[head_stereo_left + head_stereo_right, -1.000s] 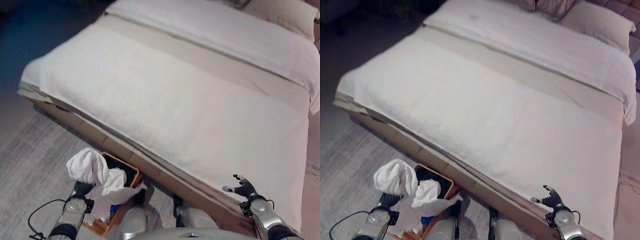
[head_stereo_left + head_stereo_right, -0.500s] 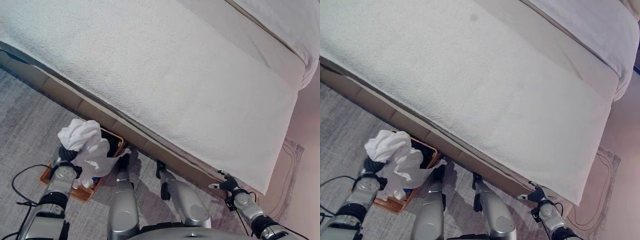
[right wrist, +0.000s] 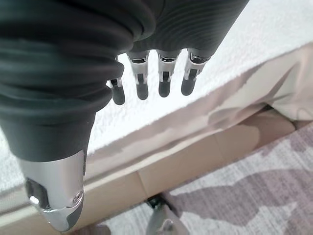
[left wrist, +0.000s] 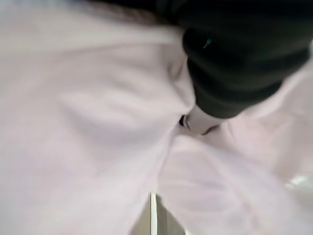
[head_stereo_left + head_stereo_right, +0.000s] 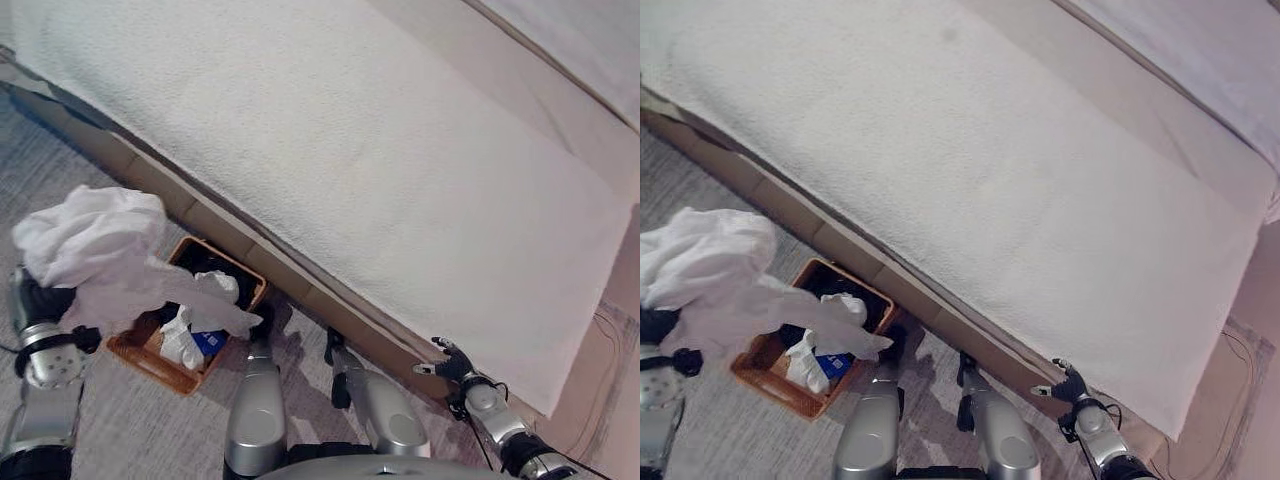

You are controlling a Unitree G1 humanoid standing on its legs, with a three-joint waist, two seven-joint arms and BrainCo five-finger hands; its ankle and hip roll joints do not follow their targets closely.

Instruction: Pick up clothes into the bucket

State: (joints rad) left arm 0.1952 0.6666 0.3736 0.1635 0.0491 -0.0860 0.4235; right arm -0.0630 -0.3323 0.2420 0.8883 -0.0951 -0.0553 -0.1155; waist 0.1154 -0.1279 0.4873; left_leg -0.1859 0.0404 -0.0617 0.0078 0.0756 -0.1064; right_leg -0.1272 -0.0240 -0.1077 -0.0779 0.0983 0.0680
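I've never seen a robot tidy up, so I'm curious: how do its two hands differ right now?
The left hand is wrapped in a bundle of white cloth held beside the brown basket, its fingers hidden; the right hand holds nothing, its fingers straight and relaxed. The left hand is over the grey carpet; the right hand is by the edge of the bed. Both have dark ribbed covers.

We see our right hand point(image 3: 146, 73) with its fingers point(image 3: 143, 83) hanging relaxed and empty, thumb point(image 3: 56, 196) apart. Past them lies the white bedspread point(image 3: 274, 34), along the bed's edge. Under it runs the tan bed base point(image 3: 195, 156), then grey patterned carpet point(image 3: 254, 196).
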